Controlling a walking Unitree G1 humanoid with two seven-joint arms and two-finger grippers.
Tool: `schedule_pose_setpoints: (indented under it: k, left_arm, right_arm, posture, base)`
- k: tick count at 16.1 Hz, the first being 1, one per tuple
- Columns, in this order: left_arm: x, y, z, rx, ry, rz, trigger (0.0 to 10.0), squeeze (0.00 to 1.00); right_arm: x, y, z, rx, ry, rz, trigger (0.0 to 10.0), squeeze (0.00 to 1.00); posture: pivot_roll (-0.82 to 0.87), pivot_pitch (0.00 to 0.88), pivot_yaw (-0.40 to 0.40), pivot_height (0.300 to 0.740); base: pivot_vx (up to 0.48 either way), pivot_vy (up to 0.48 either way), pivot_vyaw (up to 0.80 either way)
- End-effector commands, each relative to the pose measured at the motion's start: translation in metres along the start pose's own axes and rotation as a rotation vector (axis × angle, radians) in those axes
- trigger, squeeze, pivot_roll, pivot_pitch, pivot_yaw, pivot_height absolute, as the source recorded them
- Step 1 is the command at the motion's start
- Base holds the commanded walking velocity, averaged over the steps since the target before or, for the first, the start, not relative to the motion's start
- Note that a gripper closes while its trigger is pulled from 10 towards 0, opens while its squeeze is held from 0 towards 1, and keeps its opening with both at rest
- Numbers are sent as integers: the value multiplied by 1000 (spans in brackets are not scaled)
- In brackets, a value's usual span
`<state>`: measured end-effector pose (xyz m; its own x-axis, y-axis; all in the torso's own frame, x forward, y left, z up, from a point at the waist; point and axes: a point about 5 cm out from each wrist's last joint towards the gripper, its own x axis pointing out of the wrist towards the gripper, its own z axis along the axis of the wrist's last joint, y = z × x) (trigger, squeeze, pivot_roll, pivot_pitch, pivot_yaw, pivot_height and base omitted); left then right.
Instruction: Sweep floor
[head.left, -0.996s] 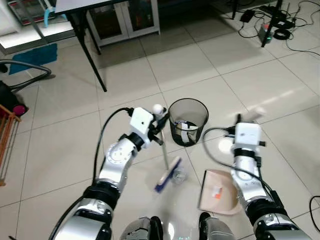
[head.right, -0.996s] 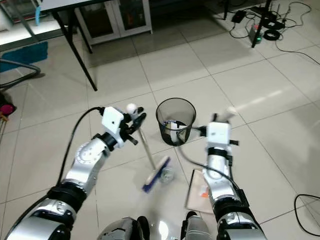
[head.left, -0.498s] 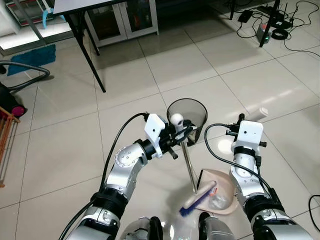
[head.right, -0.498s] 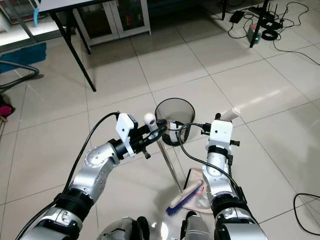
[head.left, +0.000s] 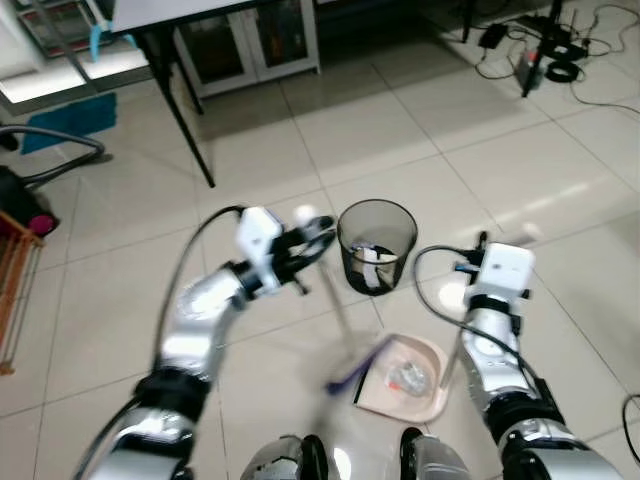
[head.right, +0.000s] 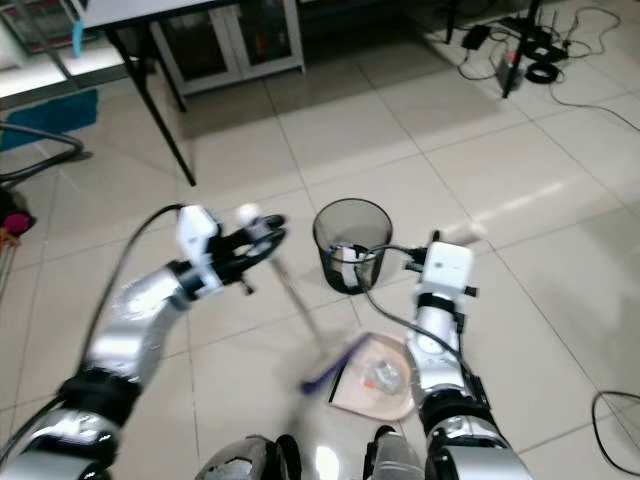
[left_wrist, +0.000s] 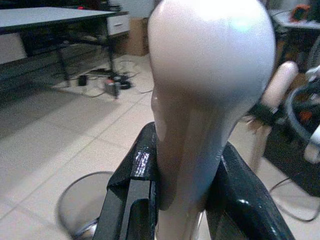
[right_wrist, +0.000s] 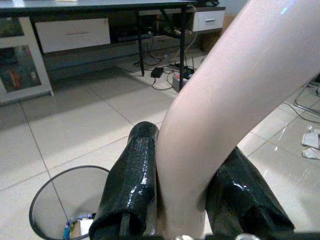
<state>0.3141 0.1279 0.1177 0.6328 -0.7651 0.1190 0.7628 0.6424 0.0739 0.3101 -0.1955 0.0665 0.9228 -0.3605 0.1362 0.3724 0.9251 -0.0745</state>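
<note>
My left gripper (head.left: 316, 243) is shut on the pale broom handle (left_wrist: 200, 115), just under its round white knob (head.left: 303, 215). The stick slants down to the blurred blue brush head (head.left: 347, 374), which sits at the left edge of the beige dustpan (head.left: 432, 391). A crumpled clear scrap (head.left: 406, 377) lies in the pan. My right gripper (right_wrist: 182, 185) is shut on the dustpan's upright pale handle (right_wrist: 225, 85), right of the dark mesh bin (head.left: 377, 245), which holds some litter.
A black table leg (head.left: 190, 130) slants down at the back left, with a cabinet (head.left: 250, 40) behind it. Cables and a power strip (head.left: 545, 60) lie at the back right. A blue mat (head.left: 65, 115), a grey hose (head.left: 60, 150) and an orange rack (head.left: 15, 270) are on the left.
My left arm has swung the broom back to the left, and the brush head has come off the dustpan to its left edge. The clear scrap stays in the pan.
</note>
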Motion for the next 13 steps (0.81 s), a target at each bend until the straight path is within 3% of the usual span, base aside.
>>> schedule_pose_setpoints:
  k: [1,3,5,8,13]
  left_arm:
    - [-13,11,11,32,-31,32,10000,0]
    - [-36,27,17,67,-24,129,10000,0]
    - [-50,34,17,82,-6,187,10000,0]
    - [-87,45,-2,99,104,410,10000,0]
    - [-104,41,-30,93,247,643,10000,0]
  right_arm:
    - [1,-5,5,40,-33,-20,10000,0]
    - [4,-9,14,110,-74,5,10000,0]
    - [4,-8,20,154,-91,43,10000,0]
    - [5,-13,40,234,-134,95,10000,0]
    - [10,-11,77,247,-118,268,10000,0]
  posture:
    - [-6,44,138,740]
    - [-7,31,138,740]
    - [-11,29,140,740]
    - [-17,23,134,740]
    - [-14,28,121,740]
  base:
    - [0,0,0]
    - [0,0,0]
    - [0,0,0]
    - [0,0,0]
    - [0,0,0]
